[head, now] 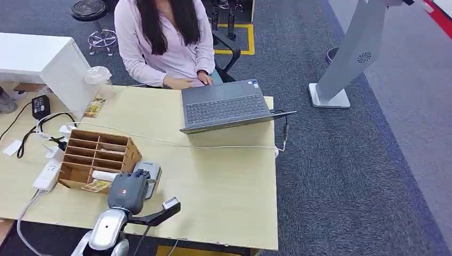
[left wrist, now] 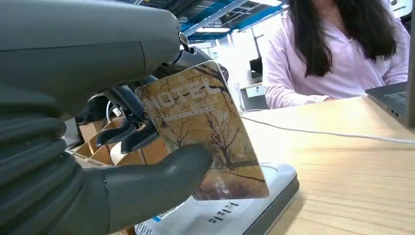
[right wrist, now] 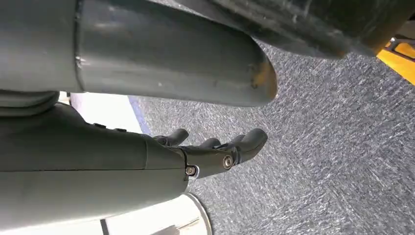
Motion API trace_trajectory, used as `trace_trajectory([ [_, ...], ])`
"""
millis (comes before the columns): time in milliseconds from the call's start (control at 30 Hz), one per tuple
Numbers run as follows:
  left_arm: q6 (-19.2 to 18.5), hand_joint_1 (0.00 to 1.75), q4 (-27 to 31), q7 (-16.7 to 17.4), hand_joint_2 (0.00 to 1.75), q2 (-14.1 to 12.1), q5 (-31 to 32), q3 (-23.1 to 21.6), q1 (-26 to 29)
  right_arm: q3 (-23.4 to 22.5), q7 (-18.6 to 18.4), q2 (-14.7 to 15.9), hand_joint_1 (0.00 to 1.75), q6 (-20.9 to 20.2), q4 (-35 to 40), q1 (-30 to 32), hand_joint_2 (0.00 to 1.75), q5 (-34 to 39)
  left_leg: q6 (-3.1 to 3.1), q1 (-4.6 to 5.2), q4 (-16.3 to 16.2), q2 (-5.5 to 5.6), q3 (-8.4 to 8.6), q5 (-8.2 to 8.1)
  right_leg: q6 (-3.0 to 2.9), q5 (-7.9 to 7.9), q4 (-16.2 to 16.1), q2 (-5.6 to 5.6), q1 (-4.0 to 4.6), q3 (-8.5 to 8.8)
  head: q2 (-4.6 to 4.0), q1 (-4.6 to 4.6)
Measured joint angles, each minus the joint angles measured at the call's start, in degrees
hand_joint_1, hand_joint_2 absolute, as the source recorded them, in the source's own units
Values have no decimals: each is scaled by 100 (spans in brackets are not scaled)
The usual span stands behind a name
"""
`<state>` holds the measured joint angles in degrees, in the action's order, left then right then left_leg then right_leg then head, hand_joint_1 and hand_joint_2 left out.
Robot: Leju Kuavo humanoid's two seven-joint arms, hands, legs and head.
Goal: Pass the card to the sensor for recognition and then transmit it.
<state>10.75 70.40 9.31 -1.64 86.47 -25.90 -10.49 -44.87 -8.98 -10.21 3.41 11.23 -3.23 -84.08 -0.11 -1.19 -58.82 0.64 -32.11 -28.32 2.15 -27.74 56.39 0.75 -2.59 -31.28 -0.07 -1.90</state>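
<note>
My left hand (head: pixel 128 193) hovers at the table's near left edge, over the white card sensor (head: pixel 151 172). In the left wrist view the hand (left wrist: pixel 122 196) pinches a brown card (left wrist: pixel 203 127) printed with bare trees between thumb and fingers. The card stands tilted just above the sensor (left wrist: pixel 235 215), its lower edge close to the sensor's white top; whether they touch I cannot tell. My right hand (right wrist: pixel 215 149) hangs over grey carpet, fingers loosely extended and holding nothing.
A wooden slotted organizer (head: pixel 98 152) with another card (head: pixel 97 185) stands left of the sensor. A person (head: pixel 165 42) sits across the table at an open laptop (head: pixel 224 106). A white cable (head: pixel 213 145) crosses the table. A power strip (head: pixel 48 176) lies at the left edge.
</note>
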Motion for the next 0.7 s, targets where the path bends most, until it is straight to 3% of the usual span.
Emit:
trace_trajectory([
  [700,-4,175,-70,0,175,0,-20,44,-26,0,11,0,0,-22,-2,1,0,-50,0,0,0,0,0,0,0,0,0,0,0,0,0,0],
])
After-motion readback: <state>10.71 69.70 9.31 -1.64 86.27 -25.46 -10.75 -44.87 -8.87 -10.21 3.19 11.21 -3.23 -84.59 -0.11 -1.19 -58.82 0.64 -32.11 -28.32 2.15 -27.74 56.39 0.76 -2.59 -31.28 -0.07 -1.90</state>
